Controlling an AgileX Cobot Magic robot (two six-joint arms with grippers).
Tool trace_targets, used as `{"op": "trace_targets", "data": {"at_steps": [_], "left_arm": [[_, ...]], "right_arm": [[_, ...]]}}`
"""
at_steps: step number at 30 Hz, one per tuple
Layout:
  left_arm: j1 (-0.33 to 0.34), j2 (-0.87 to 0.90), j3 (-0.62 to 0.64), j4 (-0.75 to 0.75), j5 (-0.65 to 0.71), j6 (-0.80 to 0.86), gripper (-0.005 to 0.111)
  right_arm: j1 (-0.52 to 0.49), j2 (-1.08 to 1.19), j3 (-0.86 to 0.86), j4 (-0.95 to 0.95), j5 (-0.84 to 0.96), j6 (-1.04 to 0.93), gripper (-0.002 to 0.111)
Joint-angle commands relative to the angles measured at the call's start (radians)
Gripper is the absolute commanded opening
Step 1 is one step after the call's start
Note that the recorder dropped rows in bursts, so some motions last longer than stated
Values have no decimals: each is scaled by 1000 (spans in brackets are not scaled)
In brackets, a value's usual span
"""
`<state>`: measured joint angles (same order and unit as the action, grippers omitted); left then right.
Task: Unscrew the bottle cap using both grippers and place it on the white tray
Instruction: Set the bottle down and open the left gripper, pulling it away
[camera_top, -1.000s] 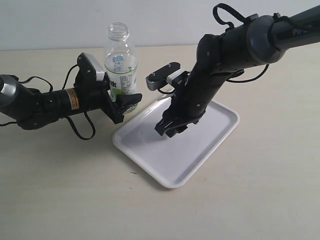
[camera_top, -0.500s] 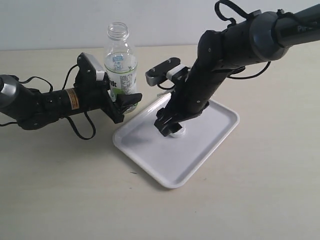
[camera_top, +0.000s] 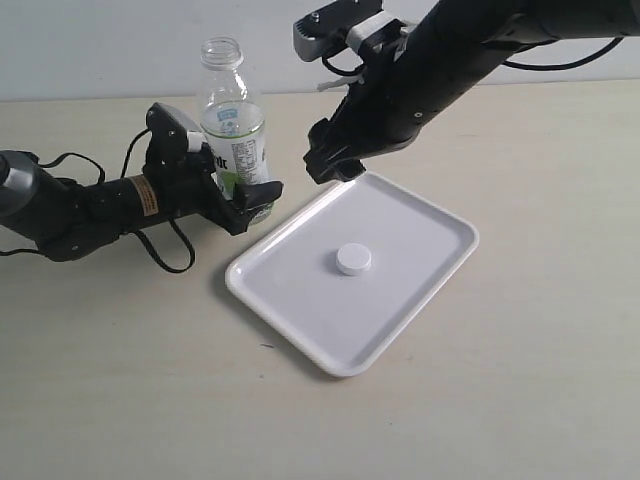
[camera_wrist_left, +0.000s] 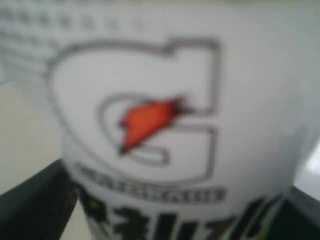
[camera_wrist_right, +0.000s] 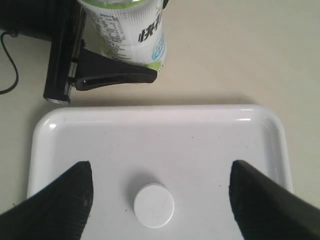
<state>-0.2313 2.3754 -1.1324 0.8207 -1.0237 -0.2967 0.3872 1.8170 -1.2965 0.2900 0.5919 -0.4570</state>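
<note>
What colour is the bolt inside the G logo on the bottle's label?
Orange-red bolt on the bottle; seen best in the left wrist view.

Pale counter against a plain wall

A smooth, beige counter (camera_top: 500, 400) fills nearly the whole exterior view. Behind its far edge stands a bare, off-white wall (camera_top: 100, 40). The light is soft and even, and shadows are faint.

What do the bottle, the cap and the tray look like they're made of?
Bottle: clear, glossy plastic, probably; you see through its neck. Cap: white matte plastic, likely. Tray: smooth white plastic, seemingly; soft highlights on its rim.
</note>
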Motion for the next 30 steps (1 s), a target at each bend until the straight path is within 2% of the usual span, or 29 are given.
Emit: {"op": "trace_targets", "data": {"at_steps": [1,4,11,17,21,27,30], "left_arm": [[0,-1,4,-38,1,-23,96],[2,-3,4,-10,1,-23,105],[3,-11,4,18,1,-26,105],[70,-17,4,50,1,-102,105],[140,-23,4,151,-16,-195,105],[202,-23,4,311,-197,-243,105],[203,-31,4,358,-197,-254,105]], "right_arm": [[-4,-17,3,0,-9,-6,72],[-4,-17,3,0,-9,-6,72],[-4,-17,3,-3,-11,-6,72],[-4,-17,3,-3,-11,-6,72],[-4,-17,3,-3,-11,-6,72],[-4,-17,3,-3,-11,-13,72],[-4,-17,3,-3,-11,-13,72]]}}
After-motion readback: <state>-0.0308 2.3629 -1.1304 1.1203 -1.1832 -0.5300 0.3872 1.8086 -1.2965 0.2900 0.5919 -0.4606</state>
